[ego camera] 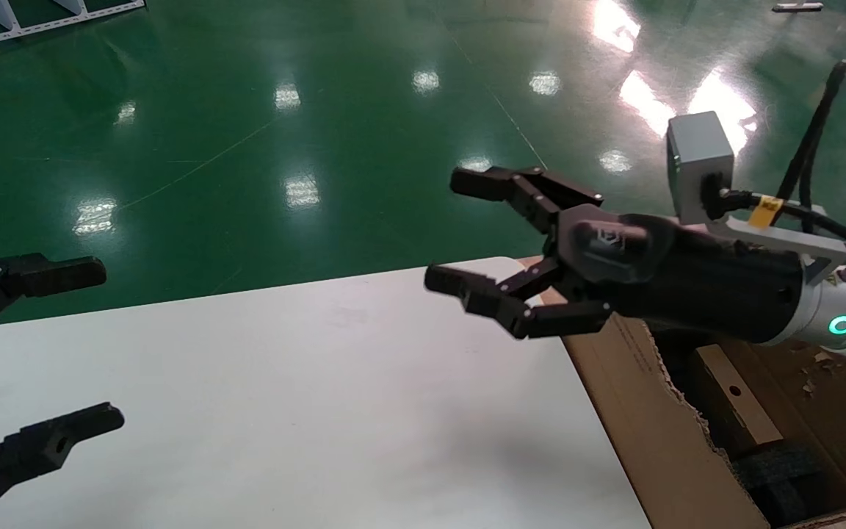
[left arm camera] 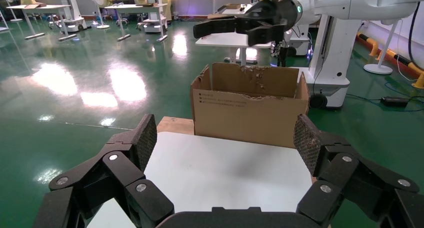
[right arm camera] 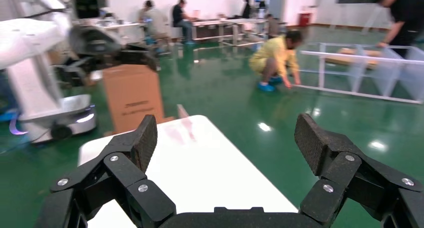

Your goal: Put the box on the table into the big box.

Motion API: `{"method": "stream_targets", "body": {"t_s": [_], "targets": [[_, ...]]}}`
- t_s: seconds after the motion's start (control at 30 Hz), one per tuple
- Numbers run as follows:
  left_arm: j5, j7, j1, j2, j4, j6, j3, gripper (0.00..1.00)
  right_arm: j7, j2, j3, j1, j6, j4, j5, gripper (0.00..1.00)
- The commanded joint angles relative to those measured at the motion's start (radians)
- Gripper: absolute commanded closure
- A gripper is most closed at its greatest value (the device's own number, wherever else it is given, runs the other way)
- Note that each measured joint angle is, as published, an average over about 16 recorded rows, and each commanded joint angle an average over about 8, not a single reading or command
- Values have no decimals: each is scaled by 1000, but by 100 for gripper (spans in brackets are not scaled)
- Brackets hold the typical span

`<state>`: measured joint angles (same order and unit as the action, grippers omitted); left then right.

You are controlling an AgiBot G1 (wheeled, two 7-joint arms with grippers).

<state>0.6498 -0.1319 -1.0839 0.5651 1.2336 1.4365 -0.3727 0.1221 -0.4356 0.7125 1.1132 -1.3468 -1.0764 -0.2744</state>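
Note:
The small brown box [ego camera: 733,402], with a round hole in its top face, lies inside the big torn carton [ego camera: 643,411] at the table's right end, beside black foam [ego camera: 783,470]. My right gripper [ego camera: 454,231] is open and empty. It hovers above the table's far right corner, just left of the carton. My left gripper [ego camera: 98,345] is open and empty over the left end of the white table [ego camera: 320,397]. The left wrist view shows the carton [left arm camera: 250,110] beyond the bare tabletop [left arm camera: 225,173], with my open left gripper [left arm camera: 225,140] in front. The right wrist view shows my open right gripper [right arm camera: 225,138] over the table [right arm camera: 190,173].
Shiny green floor [ego camera: 283,110] surrounds the table. A wooden board [left arm camera: 175,125] sticks out under the carton. Another robot [right arm camera: 35,62] and a second carton [right arm camera: 132,95] stand farther off. People and white frames [right arm camera: 360,67] are in the background.

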Motion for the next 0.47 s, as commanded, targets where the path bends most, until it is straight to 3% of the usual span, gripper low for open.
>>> {"method": "stream_targets", "body": {"t_s": [0.03, 0.47], "targets": [[0, 0, 0, 0, 0, 0, 0, 0, -29, -16, -41, -4, -14, -19, -43, 0], [0, 0, 0, 0, 0, 0, 0, 0, -197, -112, -275, -25, -95, -132, -290, 0]]}}
